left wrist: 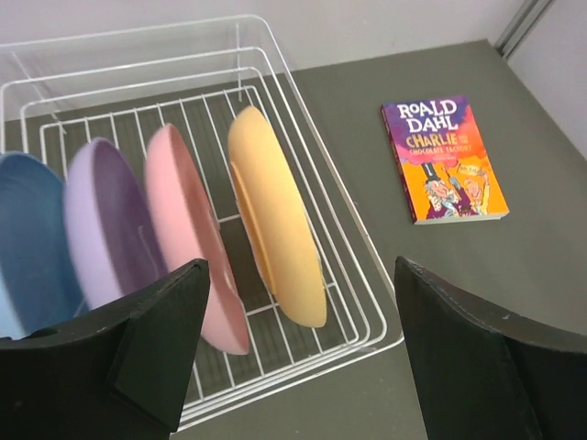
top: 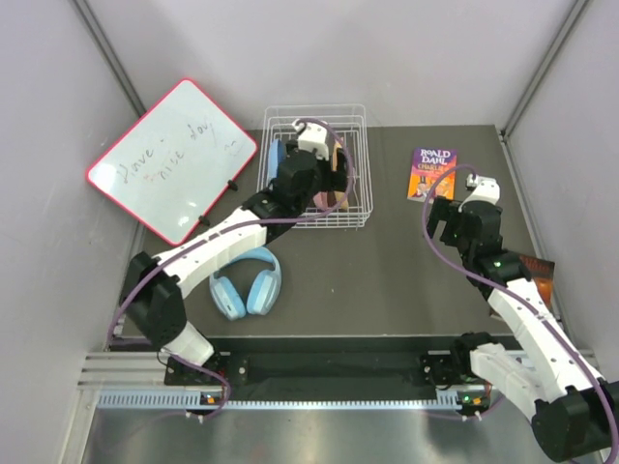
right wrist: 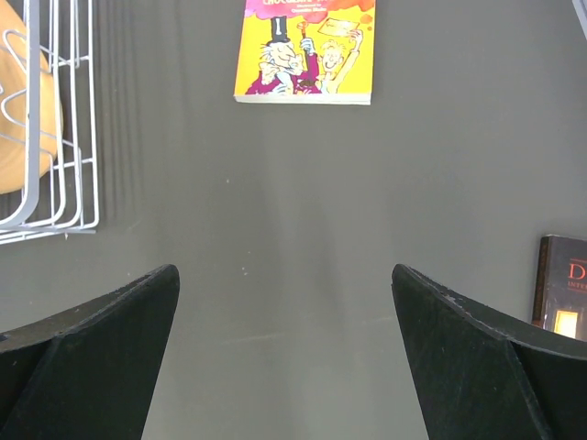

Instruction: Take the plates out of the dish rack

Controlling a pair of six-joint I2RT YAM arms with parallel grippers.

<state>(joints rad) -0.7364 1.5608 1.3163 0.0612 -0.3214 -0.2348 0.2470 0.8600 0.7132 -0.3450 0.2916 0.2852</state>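
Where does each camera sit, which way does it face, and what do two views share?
Top external: above and behind the arm bases, looking down on the dark table; the left arm and right arm show.
Left wrist: above the white wire dish rack, facing four upright round plastic plates; the open left gripper shows.
Right wrist: low over the table, facing away from the bases; the open right gripper shows.
Shared: both wrist views catch the purple Roald Dahl paperback and the rack.

free: table [left wrist: 367, 137] right of dish rack [left wrist: 183, 119] | obstacle: book [left wrist: 444, 160] (farther right)
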